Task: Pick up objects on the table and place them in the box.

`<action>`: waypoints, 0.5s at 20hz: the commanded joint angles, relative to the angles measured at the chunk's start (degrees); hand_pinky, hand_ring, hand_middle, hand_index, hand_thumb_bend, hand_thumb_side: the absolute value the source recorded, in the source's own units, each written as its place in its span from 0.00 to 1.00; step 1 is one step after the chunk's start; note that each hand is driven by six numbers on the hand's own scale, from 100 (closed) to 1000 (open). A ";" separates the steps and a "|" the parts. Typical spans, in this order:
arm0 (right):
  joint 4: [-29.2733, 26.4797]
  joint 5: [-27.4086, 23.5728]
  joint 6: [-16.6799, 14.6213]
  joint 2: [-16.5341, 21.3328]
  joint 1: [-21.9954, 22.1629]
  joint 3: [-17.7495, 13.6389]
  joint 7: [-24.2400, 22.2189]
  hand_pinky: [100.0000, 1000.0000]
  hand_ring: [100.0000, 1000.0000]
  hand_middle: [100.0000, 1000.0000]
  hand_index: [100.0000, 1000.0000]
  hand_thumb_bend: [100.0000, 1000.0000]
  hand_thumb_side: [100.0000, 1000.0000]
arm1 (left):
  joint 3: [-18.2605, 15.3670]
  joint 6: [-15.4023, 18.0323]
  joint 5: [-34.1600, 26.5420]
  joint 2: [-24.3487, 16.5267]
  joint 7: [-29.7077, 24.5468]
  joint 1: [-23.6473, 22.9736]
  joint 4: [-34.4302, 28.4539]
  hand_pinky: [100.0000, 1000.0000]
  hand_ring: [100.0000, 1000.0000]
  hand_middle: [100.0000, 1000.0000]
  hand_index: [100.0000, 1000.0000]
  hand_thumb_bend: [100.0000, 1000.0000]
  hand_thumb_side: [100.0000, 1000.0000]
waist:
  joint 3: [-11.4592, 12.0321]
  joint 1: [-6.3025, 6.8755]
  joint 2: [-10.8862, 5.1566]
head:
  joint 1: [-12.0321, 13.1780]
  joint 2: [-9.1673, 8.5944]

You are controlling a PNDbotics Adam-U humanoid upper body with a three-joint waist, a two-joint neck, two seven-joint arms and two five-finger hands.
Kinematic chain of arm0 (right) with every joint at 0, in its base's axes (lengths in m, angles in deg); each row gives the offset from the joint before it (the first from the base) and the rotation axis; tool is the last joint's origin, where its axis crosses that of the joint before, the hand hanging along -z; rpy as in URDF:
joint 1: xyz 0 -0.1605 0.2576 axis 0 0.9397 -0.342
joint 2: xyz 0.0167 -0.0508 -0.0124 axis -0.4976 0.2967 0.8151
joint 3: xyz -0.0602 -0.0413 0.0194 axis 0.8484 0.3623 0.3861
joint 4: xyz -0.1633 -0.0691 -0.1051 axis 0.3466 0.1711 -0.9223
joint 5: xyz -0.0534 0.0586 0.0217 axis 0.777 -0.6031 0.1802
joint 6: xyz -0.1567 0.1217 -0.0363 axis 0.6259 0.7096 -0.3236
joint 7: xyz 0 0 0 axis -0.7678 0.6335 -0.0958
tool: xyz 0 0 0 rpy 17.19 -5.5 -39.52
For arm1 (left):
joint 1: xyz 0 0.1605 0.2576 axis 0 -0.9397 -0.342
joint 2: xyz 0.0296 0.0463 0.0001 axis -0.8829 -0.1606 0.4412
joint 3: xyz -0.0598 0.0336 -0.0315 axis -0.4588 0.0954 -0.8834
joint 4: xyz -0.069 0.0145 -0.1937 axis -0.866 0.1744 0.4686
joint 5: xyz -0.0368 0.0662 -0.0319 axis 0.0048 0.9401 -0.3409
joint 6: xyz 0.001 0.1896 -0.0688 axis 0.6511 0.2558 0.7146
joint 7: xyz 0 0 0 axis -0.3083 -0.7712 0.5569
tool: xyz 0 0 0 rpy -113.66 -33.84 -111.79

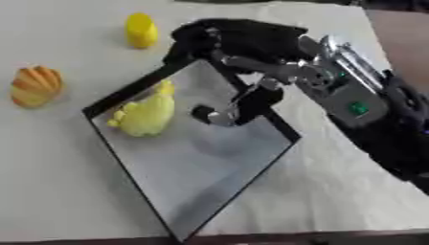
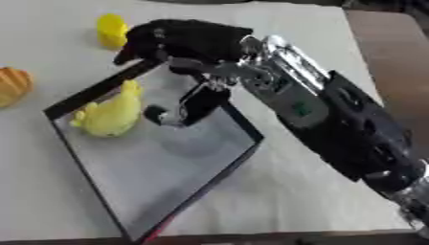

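— Where did things stand on the worktop [image 1: 335, 191]?

— A yellow toy [image 1: 144, 115] lay inside the box [image 1: 134, 179]. Above it the right hand [image 1: 239, 40] hovered, fingers relaxed, holding nothing, seemingly after a drop. Beyond, an orange piece [image 1: 35, 86] and a yellow piece [image 1: 141, 30] waited outside.

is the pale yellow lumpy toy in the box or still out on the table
In the box: the pale yellow lumpy toy lies on the grey floor inside the black-rimmed box, at its left corner.
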 commanded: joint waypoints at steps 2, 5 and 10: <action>-1.00 -10.44 1.16 6.01 0.75 -7.04 7.00 0.96 1.00 0.75 0.85 0.00 0.00 | -1.65 0.13 0.42 -1.24 0.89 -0.33 0.29 0.75 0.70 0.73 0.80 0.00 0.71 | -0.66 0.54 -0.98 | 1.00 -0.04; -1.00 -18.02 1.51 9.27 3.58 -11.93 10.98 0.96 1.00 0.73 0.83 0.00 0.00 | -2.09 0.17 0.39 -0.96 1.39 -0.68 0.81 0.75 0.70 0.73 0.80 0.00 0.71 | -1.51 0.65 -0.94 | 1.87 -0.04; -1.00 -33.19 2.43 13.13 10.88 -21.50 22.12 0.96 1.00 0.71 0.81 0.00 0.28 | -2.44 0.36 0.50 -0.55 1.65 -1.12 0.73 0.75 0.70 0.73 0.80 0.00 0.71 | -2.98 0.84 -0.56 | 3.89 -0.68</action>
